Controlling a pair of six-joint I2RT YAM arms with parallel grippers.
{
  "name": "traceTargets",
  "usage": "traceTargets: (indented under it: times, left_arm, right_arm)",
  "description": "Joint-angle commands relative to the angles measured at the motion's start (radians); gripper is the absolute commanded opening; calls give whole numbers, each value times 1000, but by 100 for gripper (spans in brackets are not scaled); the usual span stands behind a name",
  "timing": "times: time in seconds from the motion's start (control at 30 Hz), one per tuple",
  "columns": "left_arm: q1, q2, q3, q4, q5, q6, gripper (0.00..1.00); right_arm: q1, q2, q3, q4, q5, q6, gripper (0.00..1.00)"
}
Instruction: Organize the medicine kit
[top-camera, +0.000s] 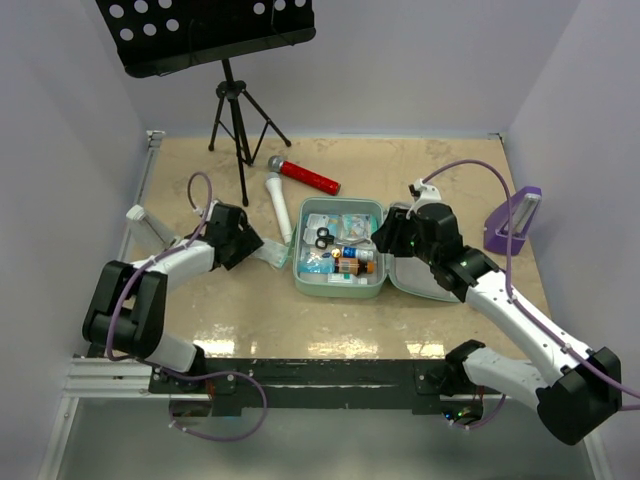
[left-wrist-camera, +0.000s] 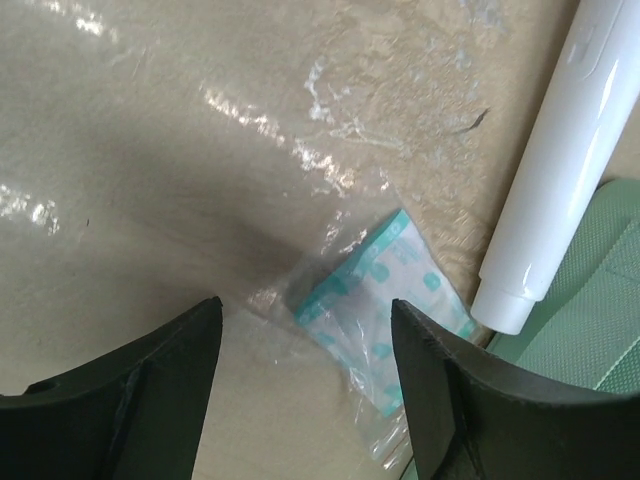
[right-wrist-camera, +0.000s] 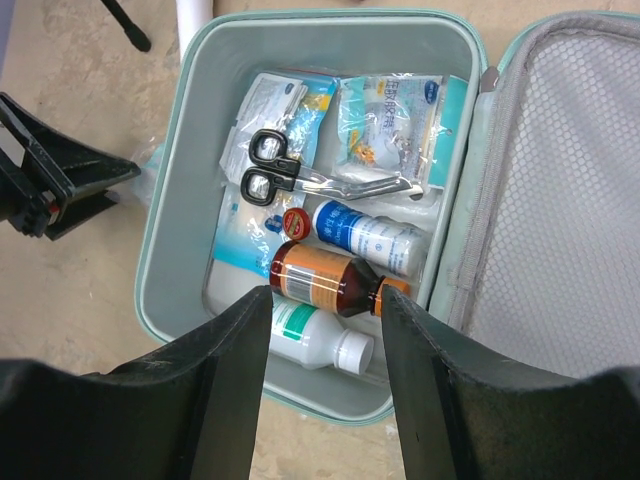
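The medicine kit (top-camera: 299, 250) lies open on the table (top-camera: 450, 180), mostly filled. At its 9 o'clock the wide left gripper (left-wrist-camera: 305, 310) hovers over a sachet (left-wrist-camera: 385, 300). The right gripper (right-wrist-camera: 325, 298) gapes empty above the kit. The white tube (left-wrist-camera: 560, 150), perhaps more, lies outside.

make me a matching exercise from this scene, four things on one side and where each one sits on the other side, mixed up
Things
1. scissors
2. white tube
3. clear packet
4. purple stand

Places
a. on the table at the far right, past the open lid
b. inside the medicine kit
c. on the table, below the open left gripper
d. on the table beside the kit's left wall

Pairs: 1-b, 2-d, 3-c, 4-a
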Motion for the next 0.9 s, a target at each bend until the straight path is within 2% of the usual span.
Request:
traceTargets:
  times: [0.0, 0.33, 0.5, 0.7, 0.87]
  left_arm:
    - [33, 59, 26, 57, 33, 39, 68]
    - [34, 53, -17, 102, 127, 100, 30]
    - [34, 10, -25, 88, 131, 117, 2]
    - [34, -115, -9, 20, 130, 126, 0]
    - [36, -288, -14, -26, 131, 128, 0]
  right_arm:
    - [2, -10, -8, 43, -19, 8, 52]
    - [4, -4, -4, 40, -18, 7, 51]
    - [4, -4, 1, 34, -9, 10, 51]
    - [4, 3, 7, 2, 83, 63, 52]
    - [2, -1, -7, 2, 198, 148, 57]
